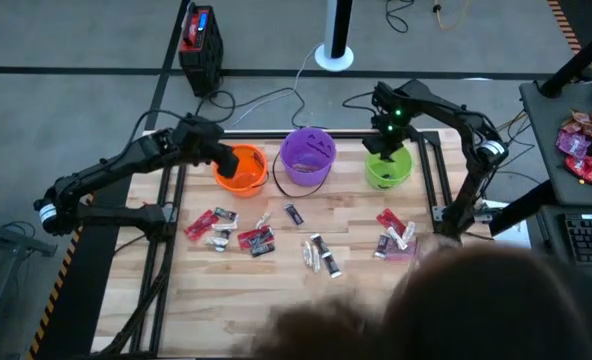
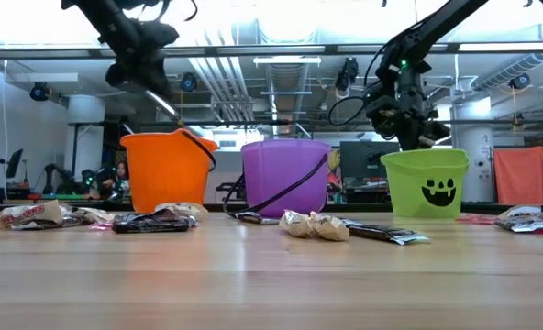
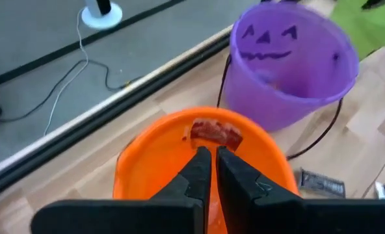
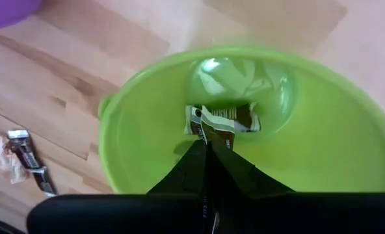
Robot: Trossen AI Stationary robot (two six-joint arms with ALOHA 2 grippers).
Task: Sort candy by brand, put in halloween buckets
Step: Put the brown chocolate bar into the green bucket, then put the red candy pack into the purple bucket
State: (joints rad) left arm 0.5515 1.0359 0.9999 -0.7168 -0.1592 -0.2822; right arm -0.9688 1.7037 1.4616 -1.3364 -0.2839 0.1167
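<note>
Candy (image 4: pixel 220 118) pinched in right gripper (image 4: pixel 209 140) fingers over green bucket (image 4: pixel 147 130), left gripper (image 3: pixel 210 153) fingers pressed together above orange bucket (image 3: pixel 147 162).

Lighting is pretty even from overhead, so shadows on the wooden surface (image 1: pixel 276 290) are soft and short. In the low view, the ceiling lights (image 2: pixel 290 60) blow out into white glare across 12 o'clock, and the arms read as near silhouettes against it. The near strip of surface at 6 o'clock is smeared out of focus there. In the high view, a big dark blurry mass (image 1: pixel 456 310) fills 5 o'clock, way too close to focus. In the right wrist view, a bright reflection sits on the inside of the green bucket (image 4: pixel 348 162), with a shadow under the wrapper. The left wrist view is soft overall, with the purple bucket (image 3: pixel 290 71) slightly washed out.
</note>
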